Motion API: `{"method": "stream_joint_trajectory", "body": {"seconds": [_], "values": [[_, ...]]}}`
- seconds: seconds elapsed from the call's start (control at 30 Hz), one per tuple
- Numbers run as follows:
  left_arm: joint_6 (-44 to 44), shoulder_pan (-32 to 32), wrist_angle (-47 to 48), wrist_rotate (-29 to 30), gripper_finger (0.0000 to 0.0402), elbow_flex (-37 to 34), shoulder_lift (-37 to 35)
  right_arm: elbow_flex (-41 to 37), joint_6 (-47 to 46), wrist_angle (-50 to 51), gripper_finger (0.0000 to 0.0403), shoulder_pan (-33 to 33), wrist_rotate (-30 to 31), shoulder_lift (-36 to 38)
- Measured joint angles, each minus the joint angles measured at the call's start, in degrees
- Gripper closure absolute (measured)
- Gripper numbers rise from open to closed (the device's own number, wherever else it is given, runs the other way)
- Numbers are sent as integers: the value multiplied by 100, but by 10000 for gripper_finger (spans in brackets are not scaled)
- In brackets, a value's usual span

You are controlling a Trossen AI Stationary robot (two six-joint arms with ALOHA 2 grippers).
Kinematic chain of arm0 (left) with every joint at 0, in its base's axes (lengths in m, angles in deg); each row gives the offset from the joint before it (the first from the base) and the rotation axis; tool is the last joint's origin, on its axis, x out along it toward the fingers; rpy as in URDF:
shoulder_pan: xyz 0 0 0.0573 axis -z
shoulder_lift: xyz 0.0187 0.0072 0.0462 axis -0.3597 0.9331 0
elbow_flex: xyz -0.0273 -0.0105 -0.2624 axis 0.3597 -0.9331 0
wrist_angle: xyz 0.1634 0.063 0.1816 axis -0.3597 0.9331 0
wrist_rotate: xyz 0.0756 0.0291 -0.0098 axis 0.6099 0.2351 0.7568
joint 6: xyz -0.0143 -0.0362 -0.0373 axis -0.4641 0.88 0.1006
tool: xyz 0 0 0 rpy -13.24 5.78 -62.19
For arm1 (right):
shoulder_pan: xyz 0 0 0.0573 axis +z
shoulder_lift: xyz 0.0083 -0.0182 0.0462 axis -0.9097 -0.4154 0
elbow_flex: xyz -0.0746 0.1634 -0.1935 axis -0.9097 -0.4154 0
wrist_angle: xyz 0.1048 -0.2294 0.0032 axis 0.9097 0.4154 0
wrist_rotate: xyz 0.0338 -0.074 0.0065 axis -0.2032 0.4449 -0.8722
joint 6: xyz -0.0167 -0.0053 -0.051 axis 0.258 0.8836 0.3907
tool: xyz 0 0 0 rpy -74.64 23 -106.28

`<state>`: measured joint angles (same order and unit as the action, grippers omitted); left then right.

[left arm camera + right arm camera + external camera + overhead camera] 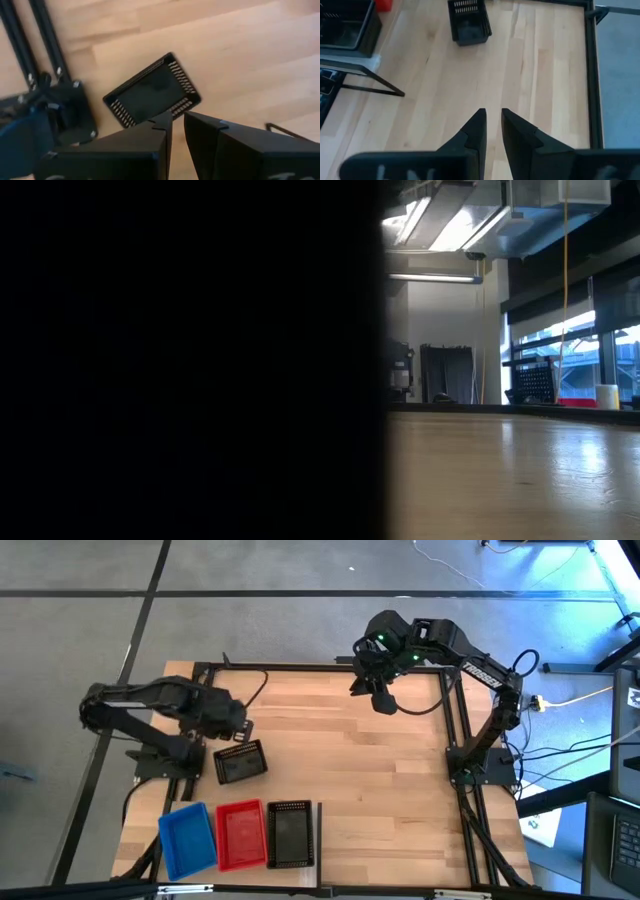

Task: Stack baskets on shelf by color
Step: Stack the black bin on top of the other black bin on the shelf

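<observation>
STEP: last black basket point(241, 762) pending, lying loose near left gripper point(178, 120), jaws narrowly apart, empty | SHELF: blue point(187, 838), red point(241, 834), black stack point(290, 834) placed | RIGHT: right gripper point(492, 117) far, narrowly apart, idle | NEXT: descend; pinch rim; carry to black stack

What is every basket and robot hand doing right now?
Loose black mesh plastic basket: upright, askew, alone on table.
Blue mesh plastic basket: upright, row's end.
Red mesh plastic basket: upright, row's middle.
Second black mesh plastic basket: upright, beside red.
Left hand: slightly open, empty, near loose basket.
Right hand: slightly open, empty, over bare table.
</observation>
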<state>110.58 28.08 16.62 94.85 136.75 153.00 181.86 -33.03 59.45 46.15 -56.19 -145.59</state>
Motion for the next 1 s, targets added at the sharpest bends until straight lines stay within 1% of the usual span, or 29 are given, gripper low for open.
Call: {"method": "stream_joint_trajectory", "body": {"seconds": [0.1,0.17,0.33,0.4,0.5,0.57,0.8,1.0], "values": [[-348,-584,-196,-453,362,-351,-2,0,9,37,344,-2,-1,0],[-643,-890,-478,-611,362,-650,2,0,152,109,344,-2,-116,0],[-1652,-1463,-1355,-686,362,-1420,2,0,546,197,344,-39,-1091,4],[-2017,-1617,-1680,-755,363,-1714,2,0,610,194,344,-37,-1288,4],[-2769,-1777,-2147,-966,363,-2140,2,0,614,194,344,-39,-1312,4],[-3052,-1841,-2365,-1080,363,-2401,4,0,617,192,344,-39,-1327,4],[-3220,-2097,-2968,-1295,363,-3252,2,0,628,192,344,-37,-1346,4],[-4056,-2149,-3413,-1282,363,-3713,2,0,628,192,344,-39,-1344,4]]}}
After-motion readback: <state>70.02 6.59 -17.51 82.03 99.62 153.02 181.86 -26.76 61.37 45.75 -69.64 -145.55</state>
